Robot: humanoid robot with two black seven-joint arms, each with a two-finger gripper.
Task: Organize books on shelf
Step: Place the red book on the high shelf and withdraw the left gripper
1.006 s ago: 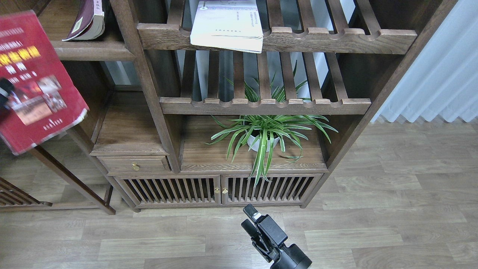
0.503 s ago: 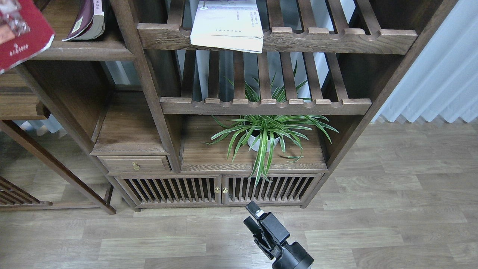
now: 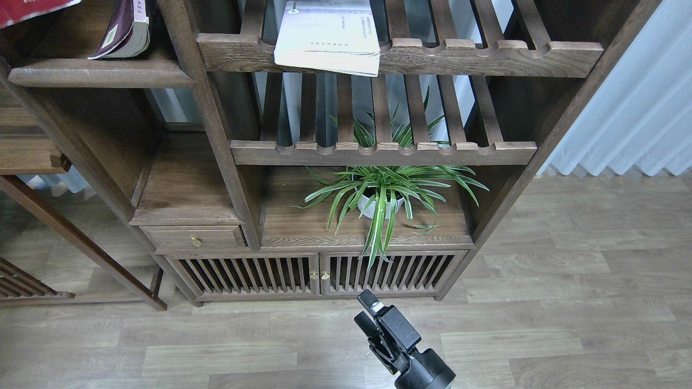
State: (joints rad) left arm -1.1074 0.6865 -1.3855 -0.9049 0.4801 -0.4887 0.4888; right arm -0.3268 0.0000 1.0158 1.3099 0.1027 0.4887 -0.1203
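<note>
Right gripper sits low at the bottom edge of our view, over the wood-plank floor, in front of the bookcase's slatted cabinet doors; it holds nothing, and its dark fingers are seen too much end-on for us to tell whether they stand apart or together. Left gripper: outside the view, so we record no state for it. We log the solid shelf at the top left, a flat dark-brown board with a rounded front edge. On it the maroon book leans tilted, page block facing right, its top cut off by the upper edge. A corner of the red book shows at the top left corner, above the back of the same shelf; whether it touches the board we cannot tell. We note the white book lying flat on the upper slatted shelf, its near edge overhanging the notched front rail. Below the lower slatted shelf, a potted spider plant stands on the cabinet top, leaves drooping over the front edge.
</note>
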